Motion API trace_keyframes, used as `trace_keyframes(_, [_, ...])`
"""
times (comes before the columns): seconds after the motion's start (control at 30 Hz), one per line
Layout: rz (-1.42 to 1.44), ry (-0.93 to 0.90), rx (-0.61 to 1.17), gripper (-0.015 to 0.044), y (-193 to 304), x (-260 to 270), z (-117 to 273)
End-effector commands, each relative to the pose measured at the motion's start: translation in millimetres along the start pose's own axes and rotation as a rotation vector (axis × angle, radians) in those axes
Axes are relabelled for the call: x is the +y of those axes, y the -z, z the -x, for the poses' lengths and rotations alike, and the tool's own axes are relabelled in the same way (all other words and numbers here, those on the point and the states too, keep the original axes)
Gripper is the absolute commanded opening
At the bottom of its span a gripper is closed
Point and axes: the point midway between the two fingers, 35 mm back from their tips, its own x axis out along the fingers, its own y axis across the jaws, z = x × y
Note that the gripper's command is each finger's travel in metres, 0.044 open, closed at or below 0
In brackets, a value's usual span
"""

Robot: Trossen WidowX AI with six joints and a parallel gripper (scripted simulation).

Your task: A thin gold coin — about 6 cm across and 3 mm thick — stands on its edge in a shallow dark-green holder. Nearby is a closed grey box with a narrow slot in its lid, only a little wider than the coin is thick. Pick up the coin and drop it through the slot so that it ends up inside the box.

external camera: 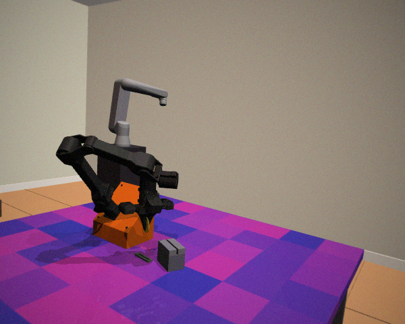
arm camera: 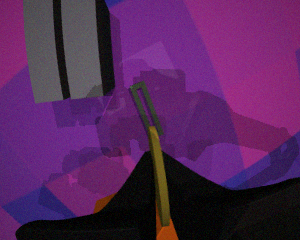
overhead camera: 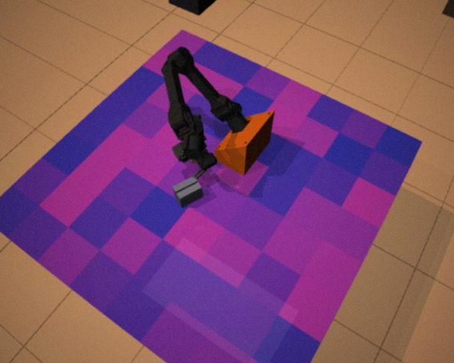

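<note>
Purple-magenta checkered mat [overhead camera: 305, 249] on tan tiles; beige walls; gripper [arm camera: 161, 216] seemingly pinching coin [arm camera: 158, 167].

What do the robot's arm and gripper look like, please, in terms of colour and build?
The arm is matte black throughout, made of blocky, angular links with rounded joints. The gripper is black too. No cables or markings are discernible. It is mounted on an orange wedge-shaped base.

Gold coin [arm camera: 160, 174] edge-on, lifted above green holder [arm camera: 145, 108]; grey box [arm camera: 69, 39] beside.
</note>
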Motion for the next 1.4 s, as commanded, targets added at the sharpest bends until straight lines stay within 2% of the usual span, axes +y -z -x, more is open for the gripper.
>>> trace_keyframes(0.0, [-0.032,0.0,0.007,0.0,2,2,0])
trace_keyframes(1.37, [-0.038,-0.003,0.002,0.0,-83,56,1])
